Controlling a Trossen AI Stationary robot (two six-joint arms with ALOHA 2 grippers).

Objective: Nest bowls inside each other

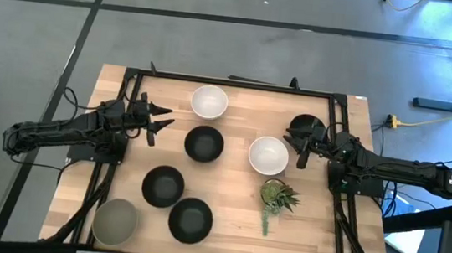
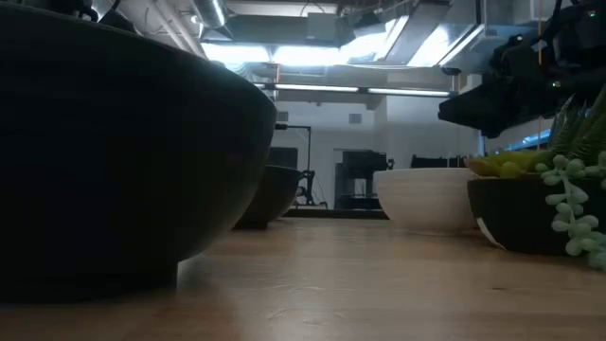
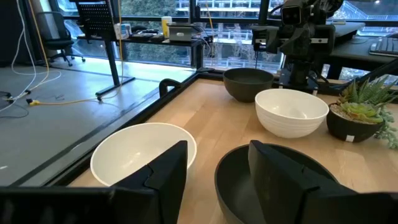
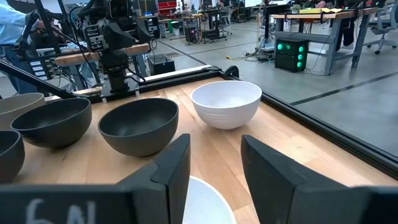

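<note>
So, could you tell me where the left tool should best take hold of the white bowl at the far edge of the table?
Probably on the rim of the white bowl, one finger inside and one outside, coming from above on the side facing the left tool. It stands upright, mouth up and empty, apart from the black bowl beside it.

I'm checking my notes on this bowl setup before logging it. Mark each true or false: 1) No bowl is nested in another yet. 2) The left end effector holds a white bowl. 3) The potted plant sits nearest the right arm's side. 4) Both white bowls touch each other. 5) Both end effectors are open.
1) True: every bowl sits alone.
2) False: the left end effector is open and empty, beside a white bowl and a black bowl.
3) True: the plant sits there.
4) False: the other white bowl stands apart.
5) True: the right end effector is open too.
</note>
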